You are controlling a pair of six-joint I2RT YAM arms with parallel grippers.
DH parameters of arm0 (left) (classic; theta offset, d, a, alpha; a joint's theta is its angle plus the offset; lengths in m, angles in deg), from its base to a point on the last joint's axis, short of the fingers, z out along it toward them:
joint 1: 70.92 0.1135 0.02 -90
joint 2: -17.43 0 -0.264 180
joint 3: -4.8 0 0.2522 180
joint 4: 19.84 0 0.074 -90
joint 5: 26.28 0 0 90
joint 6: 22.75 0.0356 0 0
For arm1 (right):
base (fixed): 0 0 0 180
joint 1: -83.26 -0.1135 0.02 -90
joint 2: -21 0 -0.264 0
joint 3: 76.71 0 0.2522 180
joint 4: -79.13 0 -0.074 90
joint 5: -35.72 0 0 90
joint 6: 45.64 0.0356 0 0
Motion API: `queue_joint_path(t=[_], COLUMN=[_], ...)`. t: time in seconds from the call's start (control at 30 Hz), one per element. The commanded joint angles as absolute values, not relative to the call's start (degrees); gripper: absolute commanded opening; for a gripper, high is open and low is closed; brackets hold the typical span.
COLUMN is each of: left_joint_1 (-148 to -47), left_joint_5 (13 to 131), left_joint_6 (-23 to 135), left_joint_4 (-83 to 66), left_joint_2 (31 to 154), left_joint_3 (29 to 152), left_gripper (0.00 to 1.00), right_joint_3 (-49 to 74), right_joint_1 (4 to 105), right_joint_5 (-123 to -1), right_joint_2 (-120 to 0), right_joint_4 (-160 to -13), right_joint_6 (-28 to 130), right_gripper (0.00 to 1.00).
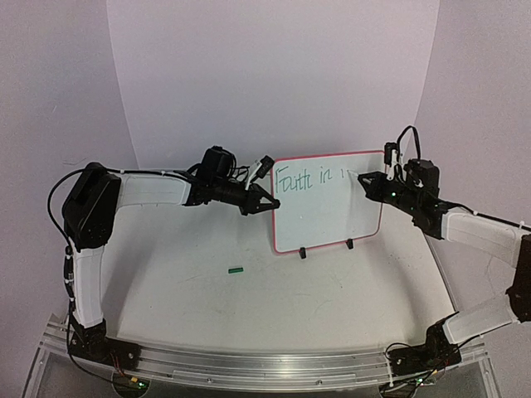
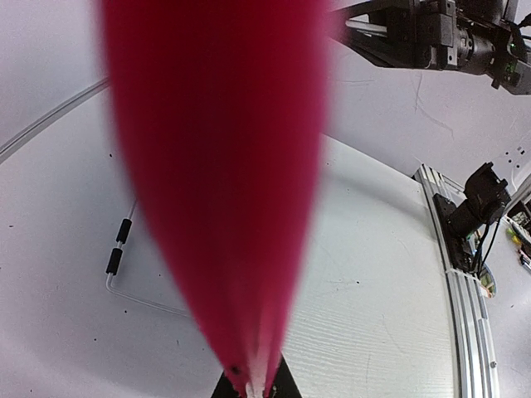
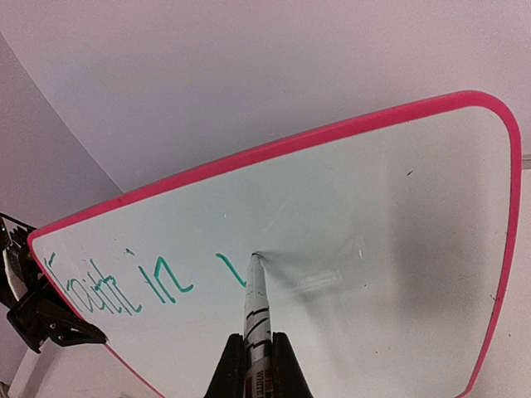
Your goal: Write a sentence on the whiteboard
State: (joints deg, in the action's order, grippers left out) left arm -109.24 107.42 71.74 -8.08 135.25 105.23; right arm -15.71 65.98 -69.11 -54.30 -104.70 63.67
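- The right gripper [image 3: 255,352] is pinched on a marker [image 3: 256,303]. The marker's tip touches the whiteboard [image 3: 390,207] just right of the green sentence [image 3: 124,286], which reads "Faith in" plus one stroke.
- The right arm [image 1: 465,224] reaches in from the right, its forearm sloping up to the board's upper right.
- The left gripper [image 1: 262,201] clamps the board's red left rim, with the forearm level and the upper arm upright.
- The whiteboard stands upright at mid-rear of the table [image 1: 191,290]. A green cap [image 1: 236,269] lies apart in front of it.
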Motion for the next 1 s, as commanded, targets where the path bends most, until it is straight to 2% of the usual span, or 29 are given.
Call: queue_joint_path(t=[0.0,0.77,0.97], left_joint_1=[-111.6,-111.6,-111.7], left_joint_5=[107.2,107.4,107.4], left_joint_6=[73.1,73.0,73.0], left_joint_4=[5.1,5.0,5.0], left_joint_2=[137.6,137.9,137.9], left_joint_3=[104.3,104.3,104.3], left_gripper=[0.0,0.0,0.0], right_joint_3=[-13.7,-19.8,-19.4], right_joint_1=[66.3,65.4,65.4], right_joint_5=[-68.9,-75.7,-76.6], right_joint_2=[-55.3,-56.9,-53.4], right_joint_4=[-107.2,-108.1,-106.1], right_joint_6=[62.6,65.7,65.5], right_gripper=[0.0,0.0,0.0])
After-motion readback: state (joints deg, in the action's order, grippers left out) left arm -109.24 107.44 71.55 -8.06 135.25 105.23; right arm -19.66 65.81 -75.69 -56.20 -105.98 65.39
